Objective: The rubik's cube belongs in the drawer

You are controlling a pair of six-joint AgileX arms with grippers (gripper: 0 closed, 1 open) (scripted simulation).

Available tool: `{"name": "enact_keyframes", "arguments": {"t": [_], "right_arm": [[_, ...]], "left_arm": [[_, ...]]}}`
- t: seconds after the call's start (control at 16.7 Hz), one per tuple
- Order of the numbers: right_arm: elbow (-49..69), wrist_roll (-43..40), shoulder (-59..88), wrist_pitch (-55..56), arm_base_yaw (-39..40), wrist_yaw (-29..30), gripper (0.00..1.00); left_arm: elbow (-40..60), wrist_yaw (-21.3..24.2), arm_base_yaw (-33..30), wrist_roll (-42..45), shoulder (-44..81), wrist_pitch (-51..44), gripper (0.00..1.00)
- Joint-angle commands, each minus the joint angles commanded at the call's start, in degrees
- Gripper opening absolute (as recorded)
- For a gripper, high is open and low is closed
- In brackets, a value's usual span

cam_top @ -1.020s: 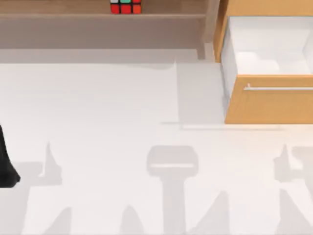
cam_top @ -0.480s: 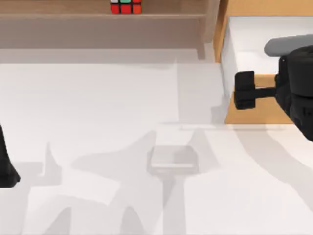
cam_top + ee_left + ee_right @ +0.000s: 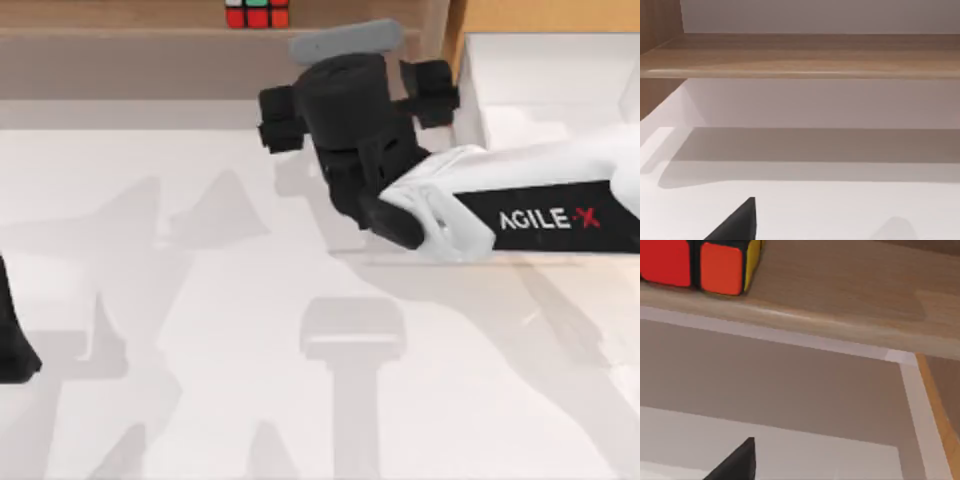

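Looking down from above, I see my right arm (image 3: pixel 540 215) reaching in from three o'clock across the white table (image 3: pixel 200 300), its AgileX lettering facing up; my right gripper (image 3: pixel 350 100) sits at about one o'clock from the table's middle, just in front of the long wooden shelf (image 3: pixel 120 40); its two black fingers (image 3: pixel 275 122) stand apart, with nothing between them; the rubik's cube (image 3: pixel 257 13) rests on the shelf at twelve o'clock, just beyond the gripper and apart from it; in the right wrist view the cube (image 3: pixel 700 262) shows red and orange faces with a yellow side, sitting near the shelf's front edge; the drawer (image 3: pixel 545 80) stands pulled out at two o'clock, its white interior bare; my left arm (image 3: pixel 12 335) is parked at nine o'clock by the table's edge, and I cannot tell how its pincer stands.
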Motion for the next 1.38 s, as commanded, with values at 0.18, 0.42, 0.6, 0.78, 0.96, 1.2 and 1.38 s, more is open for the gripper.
{"name": "enact_keyframes", "arguments": {"t": [0.18, 0.42, 0.6, 0.78, 0.96, 1.2, 1.38], "right_arm": [[11.87, -1.73, 9.93, 5.96, 3.03, 4.34, 1.00], [23.18, -3.42, 17.84, 12.19, 5.14, 8.27, 1.00], [25.81, -3.88, 19.53, 13.87, 5.52, 9.21, 1.00], [25.81, -3.88, 19.53, 13.87, 5.52, 9.21, 1.00], [26.57, -3.87, 20.00, 13.30, 5.07, 8.83, 1.00], [35.48, -4.02, 24.62, 9.44, 3.39, 7.13, 1.00], [43.49, -4.12, 28.49, 5.85, 1.72, 5.50, 1.00]], "left_arm": [[0.00, 0.00, 0.00, 0.00, 0.00, 0.00, 1.00], [0.00, 0.00, 0.00, 0.00, 0.00, 0.00, 1.00], [0.00, 0.00, 0.00, 0.00, 0.00, 0.00, 1.00], [0.00, 0.00, 0.00, 0.00, 0.00, 0.00, 1.00], [0.00, 0.00, 0.00, 0.00, 0.00, 0.00, 1.00], [0.00, 0.00, 0.00, 0.00, 0.00, 0.00, 1.00], [0.00, 0.00, 0.00, 0.00, 0.00, 0.00, 1.00]]}}
